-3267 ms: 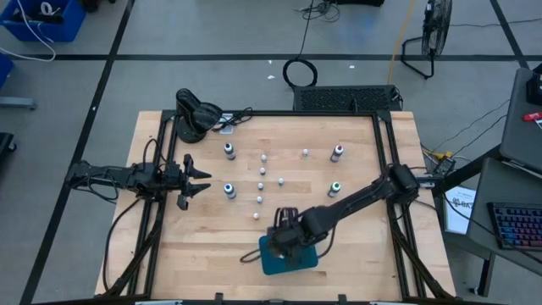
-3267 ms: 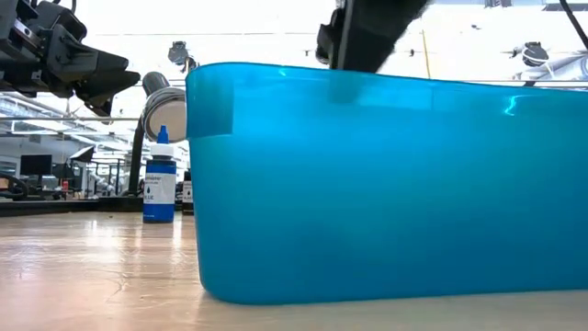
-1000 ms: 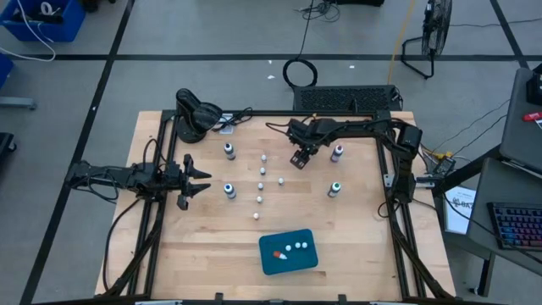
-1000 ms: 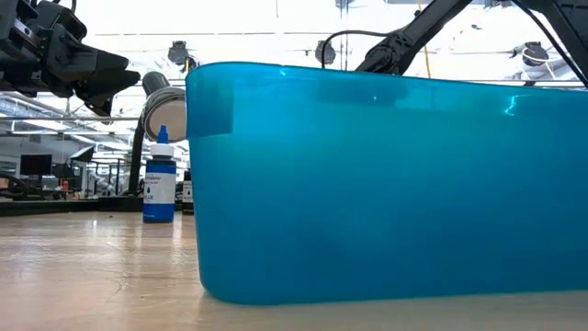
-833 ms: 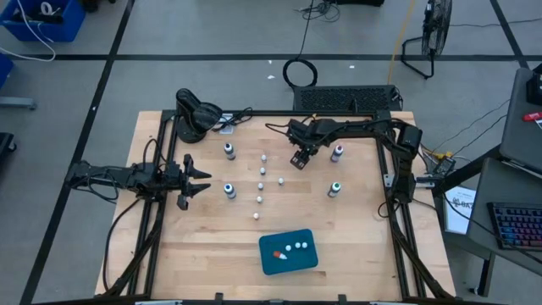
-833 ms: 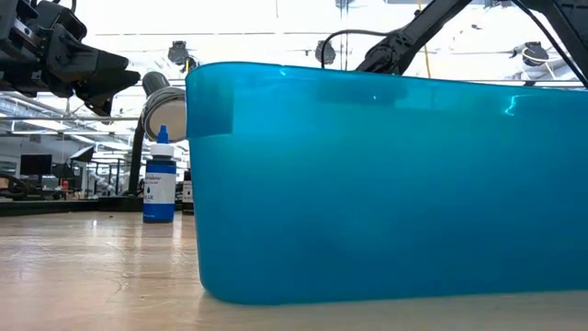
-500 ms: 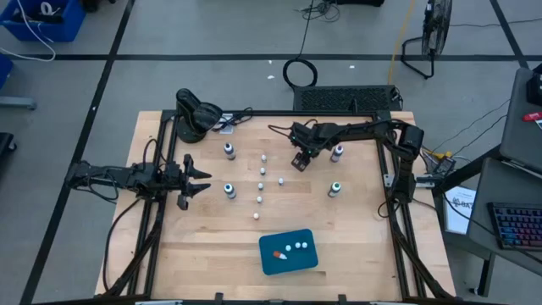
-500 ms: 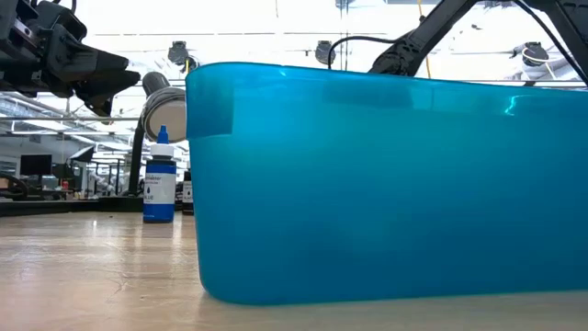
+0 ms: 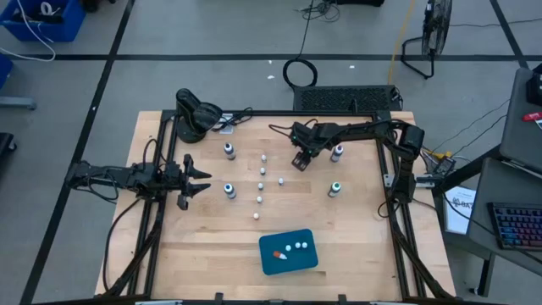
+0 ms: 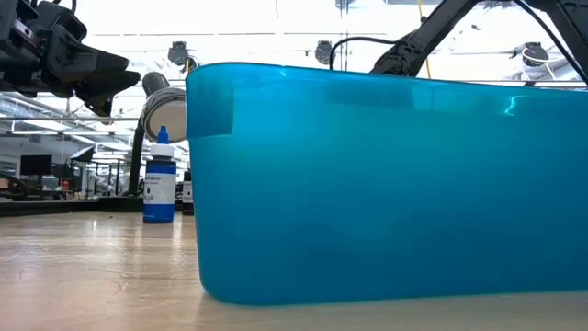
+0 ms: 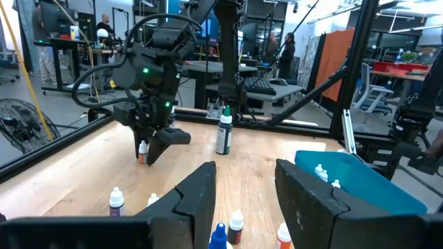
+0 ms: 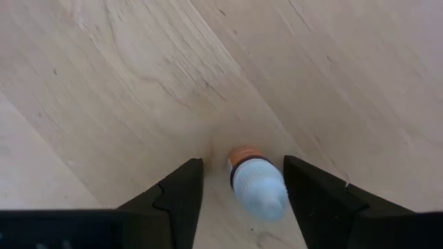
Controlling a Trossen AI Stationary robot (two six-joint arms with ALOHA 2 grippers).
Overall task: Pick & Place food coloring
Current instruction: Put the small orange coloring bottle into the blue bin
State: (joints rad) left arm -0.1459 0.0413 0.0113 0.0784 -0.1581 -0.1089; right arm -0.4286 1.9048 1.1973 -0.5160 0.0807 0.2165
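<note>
Food coloring bottles stand upright on the wooden table: larger ones (image 9: 229, 151) (image 9: 229, 190) (image 9: 337, 152) (image 9: 335, 188) and several tiny white-capped ones (image 9: 262, 171) between them. Several tiny bottles lie in the teal tray (image 9: 273, 263) near the front edge. My right gripper (image 9: 301, 159) points steeply down at the far middle of the table, open, with its fingers on either side of a tiny bottle with an orange base (image 12: 256, 183). My left gripper (image 9: 199, 180) hangs level and open at the table's left edge, holding nothing. My right gripper has one finger (image 12: 315, 200) right beside the tiny bottle's side (image 12: 277, 190), and I cannot tell whether it touches. The other finger (image 12: 176, 200) stands clear of it. The fingers come from above, slanting down, and the bottle stands on the table.
A black round stand (image 9: 193, 114) sits at the far left corner. A black frame (image 9: 385, 161) runs along the table's sides. In the low view the tray wall (image 10: 367, 184) fills the front, with a blue bottle (image 10: 159, 188) to its left.
My right gripper has moved from above the tray to the far middle of the table and come down over the tiny orange-based bottle. The bottles and the tray have stayed where they were.
</note>
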